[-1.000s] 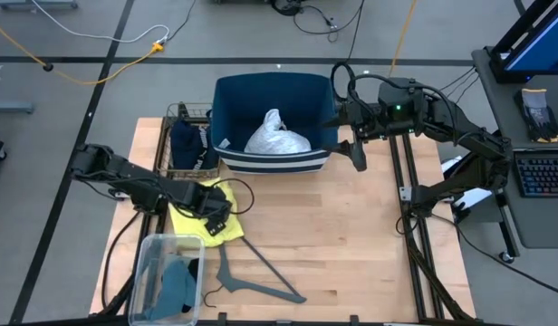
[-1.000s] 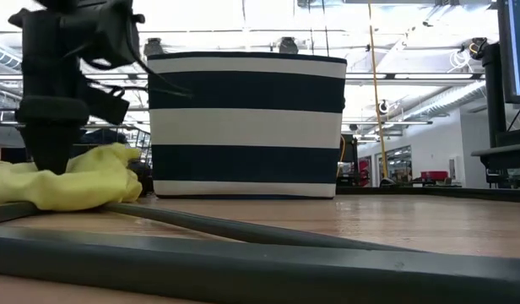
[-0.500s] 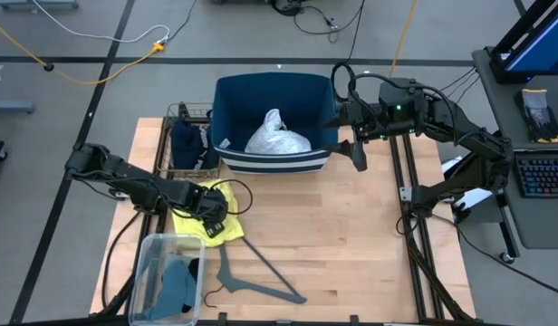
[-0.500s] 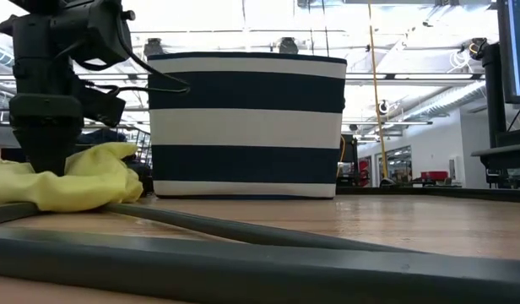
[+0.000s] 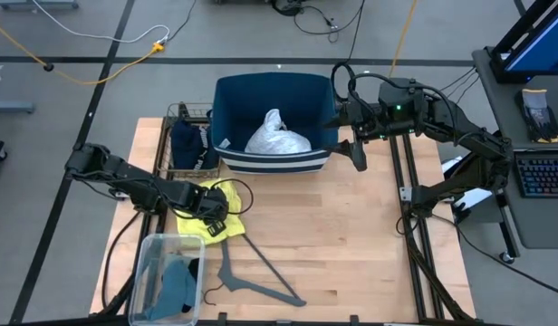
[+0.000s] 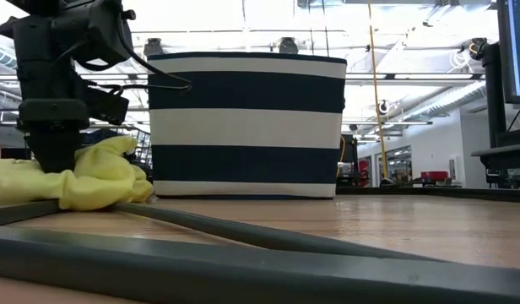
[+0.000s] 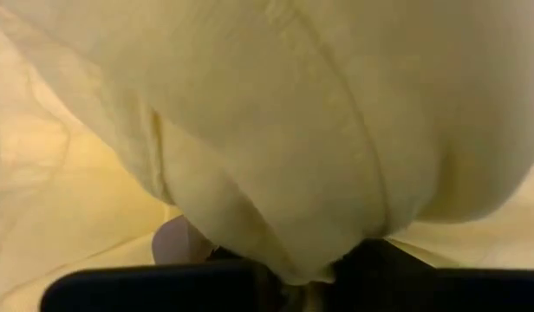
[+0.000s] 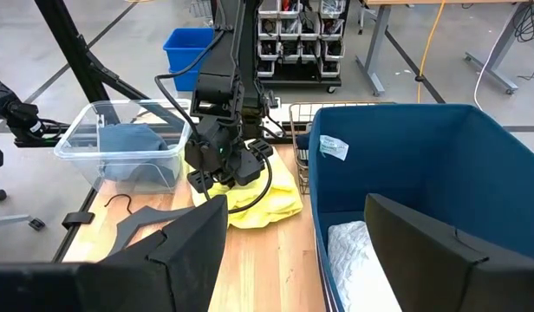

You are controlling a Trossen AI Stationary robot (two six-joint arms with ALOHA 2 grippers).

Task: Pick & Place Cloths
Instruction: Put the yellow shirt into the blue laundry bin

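— Where's the yellow cloth [image 5: 209, 223]?

— On the table beside the striped bin [image 5: 274, 119], bunched under the left gripper [image 5: 216, 214], whose fingers are pinched onto a fold of it.

— And the right gripper [image 5: 357, 154]?

— Spread wide, holding nothing, just beside the bin's other side.

— Anything hidden?

— The left fingertips are buried in fabric.

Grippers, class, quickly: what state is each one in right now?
Left gripper: shut on the yellow cloth on the table.
Right gripper: open, empty, beside the striped bin.
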